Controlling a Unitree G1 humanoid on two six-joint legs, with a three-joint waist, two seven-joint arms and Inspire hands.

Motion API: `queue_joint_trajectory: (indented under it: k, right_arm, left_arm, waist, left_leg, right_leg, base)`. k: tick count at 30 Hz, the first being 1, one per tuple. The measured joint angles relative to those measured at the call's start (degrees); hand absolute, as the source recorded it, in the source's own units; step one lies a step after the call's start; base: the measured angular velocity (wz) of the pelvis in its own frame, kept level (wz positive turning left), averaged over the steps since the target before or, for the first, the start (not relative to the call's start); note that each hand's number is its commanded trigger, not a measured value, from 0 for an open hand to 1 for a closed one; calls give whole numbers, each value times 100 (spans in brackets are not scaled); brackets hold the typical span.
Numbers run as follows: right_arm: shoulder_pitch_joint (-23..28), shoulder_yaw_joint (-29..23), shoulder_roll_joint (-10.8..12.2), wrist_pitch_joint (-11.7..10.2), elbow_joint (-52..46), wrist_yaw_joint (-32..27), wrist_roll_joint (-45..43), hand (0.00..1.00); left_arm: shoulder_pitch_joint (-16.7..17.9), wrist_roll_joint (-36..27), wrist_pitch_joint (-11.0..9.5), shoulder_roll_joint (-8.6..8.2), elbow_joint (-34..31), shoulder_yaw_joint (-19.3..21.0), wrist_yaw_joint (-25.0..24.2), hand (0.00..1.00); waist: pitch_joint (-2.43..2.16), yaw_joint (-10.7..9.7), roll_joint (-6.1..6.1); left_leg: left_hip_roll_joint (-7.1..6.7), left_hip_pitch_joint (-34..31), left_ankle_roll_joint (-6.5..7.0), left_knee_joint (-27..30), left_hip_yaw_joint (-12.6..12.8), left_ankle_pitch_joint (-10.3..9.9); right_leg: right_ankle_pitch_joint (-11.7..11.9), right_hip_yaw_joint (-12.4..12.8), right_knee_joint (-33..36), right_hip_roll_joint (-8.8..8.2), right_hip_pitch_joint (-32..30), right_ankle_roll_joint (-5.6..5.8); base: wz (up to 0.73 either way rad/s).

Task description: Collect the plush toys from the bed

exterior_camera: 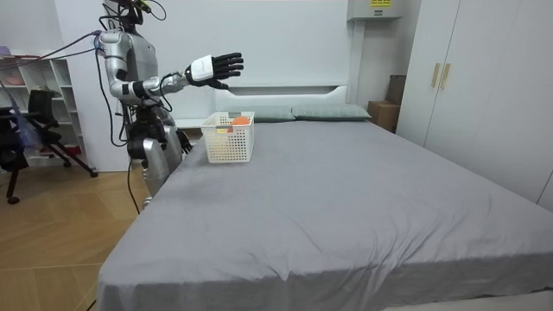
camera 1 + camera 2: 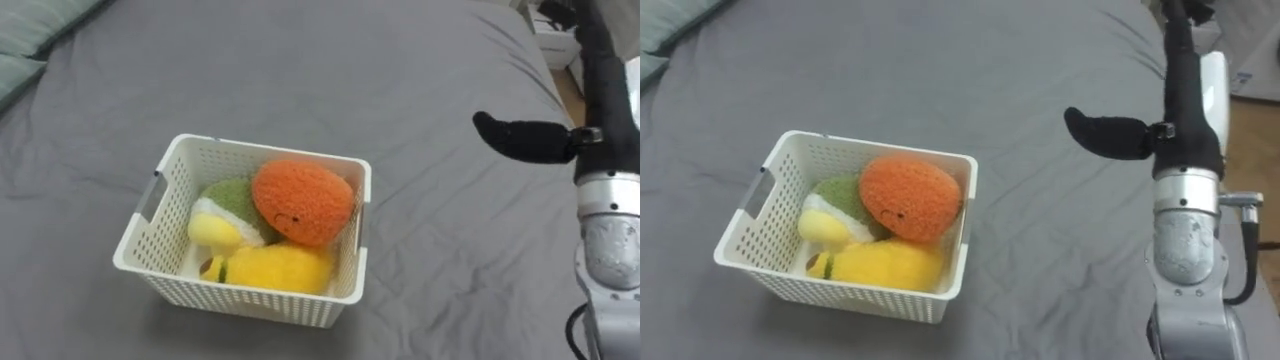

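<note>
Left eye view: orange toy (image 2: 302, 203), green toy (image 2: 232, 197) and yellow toy (image 2: 275, 268) are lying in the basket (image 2: 160, 186) on the bed (image 2: 300, 80); the right hand (image 2: 525, 140) is hovering well apart.

Room view: the robot is standing bedside, its fingers spreading straight, empty.

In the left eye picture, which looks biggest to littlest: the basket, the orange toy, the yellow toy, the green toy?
1. basket
2. orange toy and yellow toy: too alike to rank
3. green toy, partly hidden

Likely a home bedroom: bed (image 1: 346, 199), pillows (image 1: 333, 112), wardrobe (image 1: 484, 82).
</note>
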Motion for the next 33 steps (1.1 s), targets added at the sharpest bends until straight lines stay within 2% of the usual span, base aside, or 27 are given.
queue_joint_trajectory:
  k: [2, 4, 7, 11, 12, 14, 17, 19, 21, 25, 28, 33]
  right_arm:
    - [237, -138, -1, -11, 87, -51, 156, 0]
    - [536, -291, 0, -4, 457, -108, 141, 0]
    - [669, -389, 0, 21, 1037, -341, 202, 0]
    - [840, -550, 11, 12, 1544, -691, 264, 0]
    - [874, -559, 26, 10, 1728, -815, 291, 0]
    - [918, -558, 41, -51, 2172, -998, 436, 0]
    - [944, -558, 55, -139, 3480, -1158, 735, 0]
    - [1095, -558, 148, -99, 4295, -1180, 1228, 0]
    - [1186, -558, 211, -112, 4915, -1268, 1504, 0]
    - [1272, -554, 343, -135, 6342, -1353, 2338, 0]
    - [1332, -556, 387, -143, 6896, -1335, 2743, 0]
    - [1366, -494, 538, -141, 7577, -1064, 2904, 0]
  left_arm:
    - [0, -3, 25, -7, 12, 63, 0, 0]
    - [34, 0, 54, -8, 12, 148, 0, 0]
    - [115, -74, 60, -10, 103, 172, 30, 0]
    - [132, -113, 85, -11, 151, 194, 89, 0]
    - [175, -115, 87, -11, 149, 215, 126, 0]
    - [191, -225, 94, -3, 150, 233, 156, 0]
    - [206, -227, 94, -4, 153, 220, 229, 0]
    - [210, -222, 92, -5, 153, 233, 236, 0]
    - [226, -279, 92, -5, 180, 232, 240, 0]
    - [241, -282, 92, -6, 209, 233, 243, 0]
    - [267, -282, 95, -8, 215, 238, 243, 0]
    - [266, -258, 95, -9, 222, 251, 243, 0]
  waist:
    - [2, -40, -1]
    - [11, -44, -21]
    - [20, -211, -35]
    - [30, -276, -68]
    - [20, -308, -87]
    - [13, -338, -93]
    - [10, -338, -95]
    - [19, -319, -51]
    - [-8, -340, 4]
    - [7, -328, 56]
    - [10, -351, 79]
    - [9, -334, 110]
  left_leg:
    - [6, 9, -2, -3, 34, -1]
    - [28, 51, -15, -22, 147, -16]
    - [46, 91, -20, -24, 232, -38]
    - [74, 91, -31, -24, 341, -60]
    - [79, 100, -42, -24, 349, -68]
    - [89, 107, -53, -21, 350, -76]
    - [98, 141, -55, -16, 335, -90]
    - [101, 137, -58, -20, 336, -92]
    - [97, 152, -60, -20, 328, -93]
    - [96, 236, -65, -17, 318, -104]
    - [94, 248, -65, -1, 314, -109]
    - [98, 239, -67, 14, 303, -112]
  right_leg:
    - [0, 5, 2, 3, -1, 0]
    - [1, 136, 7, 30, -13, -1]
    - [-1, 281, -3, 58, -28, -4]
    - [6, 403, 8, 92, -87, -17]
    - [8, 436, 3, 104, -84, -19]
    - [22, 451, -11, 120, -46, -36]
    - [17, 425, -11, 123, -4, -32]
    - [6, 433, -13, 126, -9, -35]
    - [-4, 434, -14, 125, 15, -36]
    - [-50, 471, -6, 129, 76, -50]
    - [-76, 479, 3, 129, 91, -61]
    - [-75, 466, 14, 131, 93, -63]
  base:
    - [-4]
    - [-23]
    - [-22]
    - [-18]
    - [-8]
    - [-3]
    - [5]
    - [0]
    - [0]
    - [0]
    - [0]
    - [0]
